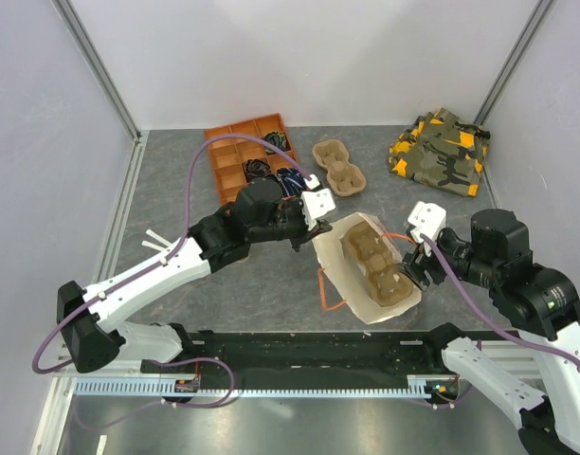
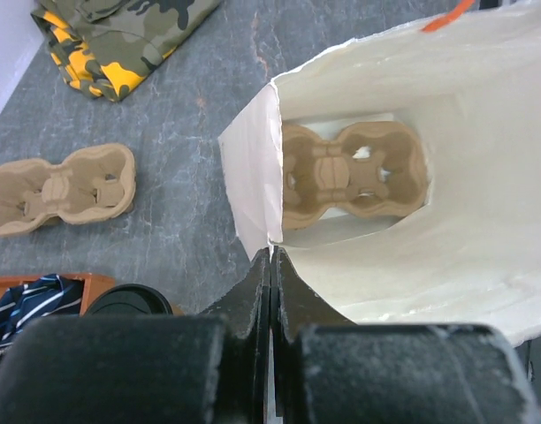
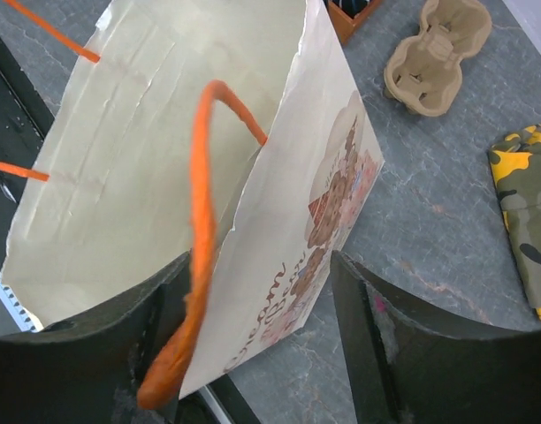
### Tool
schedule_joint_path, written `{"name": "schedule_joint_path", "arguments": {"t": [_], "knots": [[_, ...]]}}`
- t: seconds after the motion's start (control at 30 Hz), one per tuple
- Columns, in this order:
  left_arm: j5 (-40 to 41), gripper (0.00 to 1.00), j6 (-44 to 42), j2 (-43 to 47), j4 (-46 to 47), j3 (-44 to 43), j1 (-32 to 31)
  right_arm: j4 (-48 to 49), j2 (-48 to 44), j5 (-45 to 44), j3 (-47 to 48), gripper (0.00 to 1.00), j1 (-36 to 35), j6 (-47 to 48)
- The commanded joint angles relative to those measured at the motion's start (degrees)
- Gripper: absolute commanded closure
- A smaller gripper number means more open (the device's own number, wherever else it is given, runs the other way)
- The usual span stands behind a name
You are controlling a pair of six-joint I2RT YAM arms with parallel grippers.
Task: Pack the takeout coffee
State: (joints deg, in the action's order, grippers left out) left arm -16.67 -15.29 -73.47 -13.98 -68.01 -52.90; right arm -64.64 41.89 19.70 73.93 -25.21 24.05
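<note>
A white paper bag (image 1: 377,309) with orange handles stands open at mid-table, with a brown pulp cup carrier (image 1: 375,265) lying in its bottom (image 2: 354,174). My left gripper (image 1: 316,231) is shut on the bag's left rim (image 2: 272,251). My right gripper (image 1: 418,268) is open at the bag's right side and straddles the printed wall (image 3: 323,203) and an orange handle (image 3: 200,212), which touches one finger. In the left wrist view, the round black lid of the takeout coffee (image 2: 129,302) peeks out by the finger. The cup itself is hidden, and my left arm covers it in the top view.
A second pulp carrier (image 1: 339,168) lies behind the bag. An orange divided tray (image 1: 235,156) holding rolled striped cloths sits at the back left. A camouflage cloth (image 1: 440,152) lies at the back right. White walls enclose the grey table.
</note>
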Motion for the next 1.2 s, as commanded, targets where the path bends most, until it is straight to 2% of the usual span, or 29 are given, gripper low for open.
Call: {"name": "schedule_joint_path", "arguments": {"t": [0.0,0.3,0.43,0.6,0.7,0.8,0.83,0.9,0.93,1.0,1.03,1.1,1.13,1.17], "knots": [[0.58,0.98,-0.62,2.37,3.08,0.68,-0.97,0.57,-1.1,-0.1,-2.12,0.33,0.16,2.23],[1.28,0.98,-0.71,3.86,3.43,1.65,-2.9,0.49,-3.92,-3.18,-3.79,0.43,0.16,2.84],[0.41,0.98,0.87,4.13,3.17,1.39,-3.35,0.66,-4.1,-3.88,-4.32,0.52,0.25,2.58],[-0.82,0.98,4.38,2.9,0.1,-0.98,-3.52,1.71,-3.13,-5.9,-5.2,0.55,0.25,2.23],[-1.61,0.98,5.27,3.07,-0.43,-0.81,-3.61,2.41,-2.87,-7.66,-5.55,0.61,0.25,1.79],[-0.48,0.96,5.79,3.25,-1.31,-0.81,-3.52,2.5,-2.86,-8.1,-5.47,0.78,0.25,1.35],[0.57,0.86,6.06,3.07,-1.92,-1.07,-3.52,2.68,-2.87,-8.1,-5.38,0.89,0.16,1.35],[2.24,0.71,7.46,2.9,-3.77,-2.3,-3.09,2.85,-3.22,-8.8,-5.46,1.0,0.16,1.35],[4.08,0.55,8.16,2.29,-6.47,-3.0,-2.65,3.12,-3.3,-9.5,-5.64,1.0,0.16,1.26],[4.1,0.41,11.22,1.32,-9.74,-6.41,1.11,3.82,-3.66,-11.44,-5.73,1.0,0.16,1.35],[3.23,0.31,12.2,0.88,-12.97,-7.48,2.7,4.0,-3.74,-11.88,-5.81,1.0,0.16,1.43],[3.04,0.2,13.44,0.35,-14.75,-9.41,6.47,4.35,-3.92,-12.58,-5.73,1.0,0.16,1.43],[4.26,0.04,13.7,0.52,-15.2,-9.68,7.46,4.35,-4.01,-12.58,-5.73,1.0,0.25,1.43],[4.88,0.0,14.14,0.44,-15.81,-9.95,8.51,4.44,-4.09,-12.58,-5.73,1.0,0.25,1.43]]}}
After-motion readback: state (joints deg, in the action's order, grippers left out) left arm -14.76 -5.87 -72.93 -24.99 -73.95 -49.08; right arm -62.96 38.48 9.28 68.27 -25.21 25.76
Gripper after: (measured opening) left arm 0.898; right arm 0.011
